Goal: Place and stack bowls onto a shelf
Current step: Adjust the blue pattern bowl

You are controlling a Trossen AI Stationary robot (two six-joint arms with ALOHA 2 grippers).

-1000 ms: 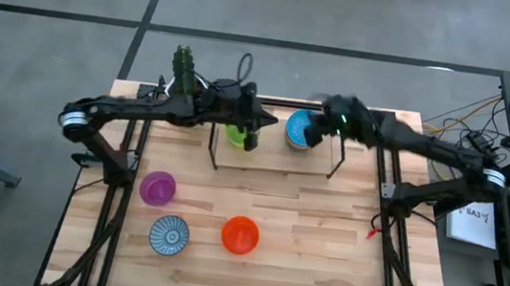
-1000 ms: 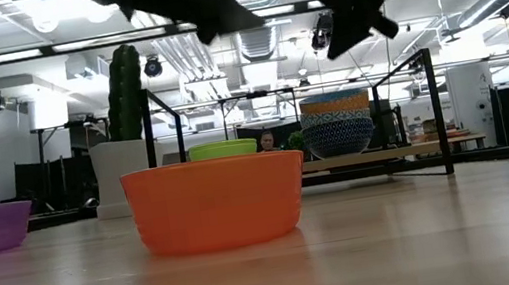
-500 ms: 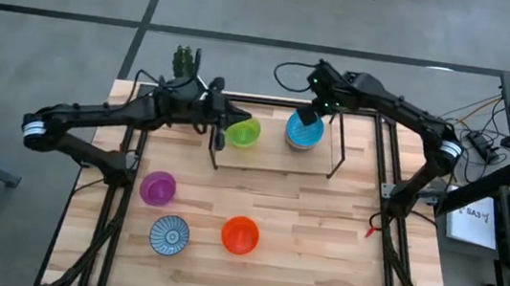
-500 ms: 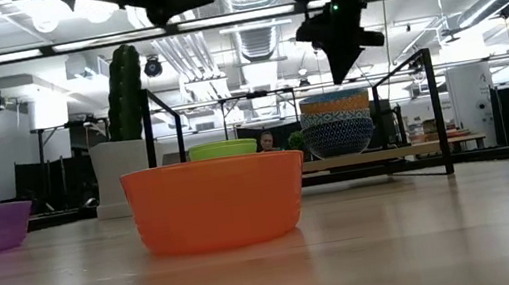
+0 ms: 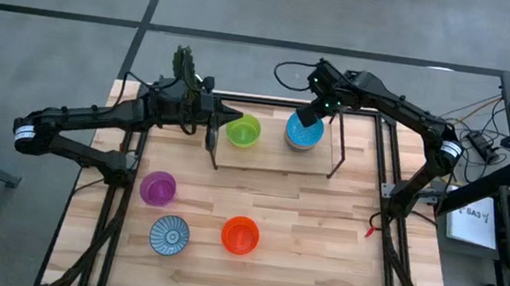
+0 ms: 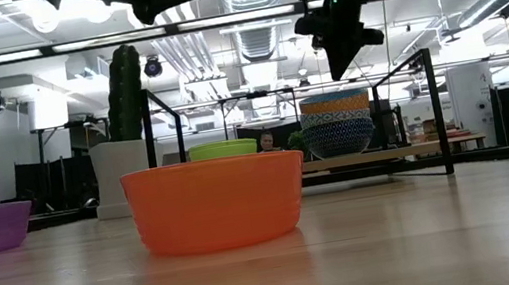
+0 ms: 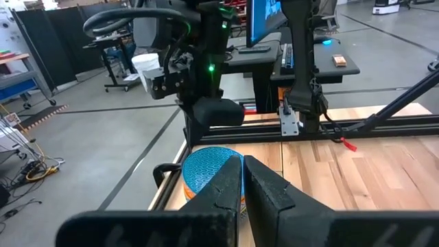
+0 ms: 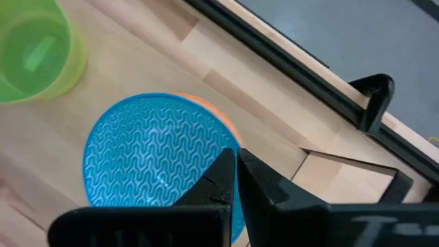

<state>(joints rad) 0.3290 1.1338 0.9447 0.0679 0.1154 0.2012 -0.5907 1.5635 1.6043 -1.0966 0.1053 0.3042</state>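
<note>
On the shelf at the far side stand a green bowl and a stack of bowls topped by a blue one. The purple bowl, the blue-and-white patterned bowl and the orange bowl rest on the tabletop nearer the front. My left gripper is shut, nearly level, just left of and above the green bowl. My right gripper is shut and slants down above the blue stack. Neither gripper holds anything.
A cactus in a white pot stands at the table's far left corner, behind my left arm. The shelf's black frame posts rise at its ends. Bare tabletop lies right of the orange bowl.
My left gripper has drawn back from over the green bowl toward the table's left edge, rising a little. My right gripper has tipped from a downward slant to a steeper one over the blue stack, its arm folding upward. Both stayed shut. The bowls have not moved.
</note>
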